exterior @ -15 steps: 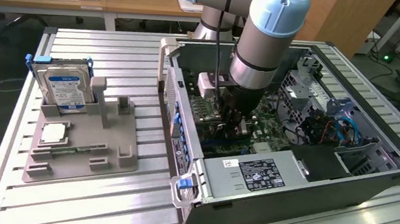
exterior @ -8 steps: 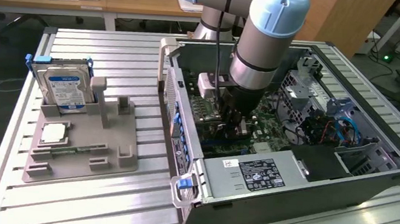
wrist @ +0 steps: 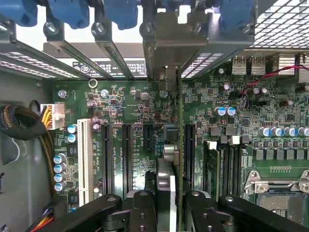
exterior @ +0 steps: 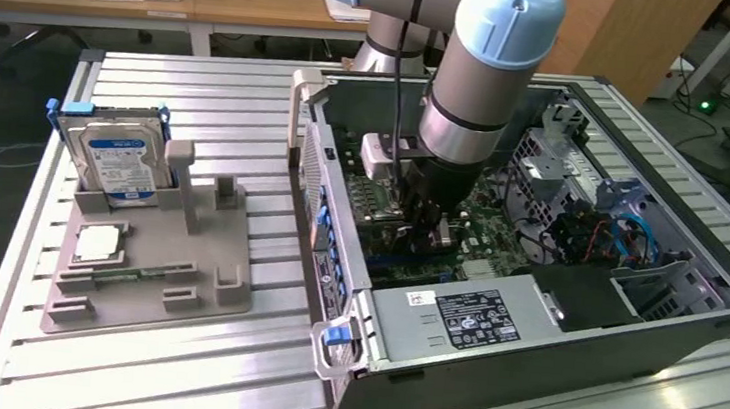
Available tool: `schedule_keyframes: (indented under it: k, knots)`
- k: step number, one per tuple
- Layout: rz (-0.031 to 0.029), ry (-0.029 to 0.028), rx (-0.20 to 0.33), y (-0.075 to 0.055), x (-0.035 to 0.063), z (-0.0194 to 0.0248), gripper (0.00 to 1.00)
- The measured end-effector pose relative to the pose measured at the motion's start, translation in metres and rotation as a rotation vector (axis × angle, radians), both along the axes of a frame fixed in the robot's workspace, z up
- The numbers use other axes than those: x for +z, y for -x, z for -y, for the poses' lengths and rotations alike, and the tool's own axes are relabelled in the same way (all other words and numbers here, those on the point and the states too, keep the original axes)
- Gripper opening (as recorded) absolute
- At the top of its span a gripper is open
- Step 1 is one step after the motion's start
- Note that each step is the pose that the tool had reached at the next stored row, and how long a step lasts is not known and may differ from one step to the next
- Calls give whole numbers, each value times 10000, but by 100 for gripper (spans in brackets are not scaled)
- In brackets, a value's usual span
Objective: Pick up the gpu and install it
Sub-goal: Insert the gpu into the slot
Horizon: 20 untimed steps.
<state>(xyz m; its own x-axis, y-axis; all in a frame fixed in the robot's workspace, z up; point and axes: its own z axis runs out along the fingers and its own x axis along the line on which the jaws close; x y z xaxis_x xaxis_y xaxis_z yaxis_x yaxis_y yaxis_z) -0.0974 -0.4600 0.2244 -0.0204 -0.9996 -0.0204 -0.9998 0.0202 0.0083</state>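
Observation:
The gpu [wrist: 179, 140] is seen edge-on in the wrist view as a thin card standing upright over the green motherboard [wrist: 130, 101]. Its silver bracket [wrist: 174, 43] sits against the case's rear slot openings. My gripper [wrist: 176, 181] is shut on the card's upper edge, one finger [wrist: 164, 169] pressed to its side. The card runs between two black expansion slots [wrist: 189, 154]; whether it is seated I cannot tell. In the exterior view the gripper [exterior: 423, 232] reaches down inside the open computer case [exterior: 675, 325], over the motherboard.
Blue slot latches [wrist: 72, 12] line the case's rear wall. A power supply [exterior: 468, 320] and a blue-cabled drive bay [exterior: 603, 233] crowd the case. On the exterior view's left, a grey fixture [exterior: 203, 294] holds a hard drive [exterior: 121, 163] and a memory stick [exterior: 144, 272].

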Motion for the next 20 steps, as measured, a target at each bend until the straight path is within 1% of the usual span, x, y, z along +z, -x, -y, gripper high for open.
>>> schedule_keyframes:
  k: [3, 13, 20]
  knots:
    - [0, -33, -1, 0, 3, 0, 28]
    - [0, -54, 3, 3, 5, 0, 28]
    - [-1, -87, 3, 31, 3, 0, 28]
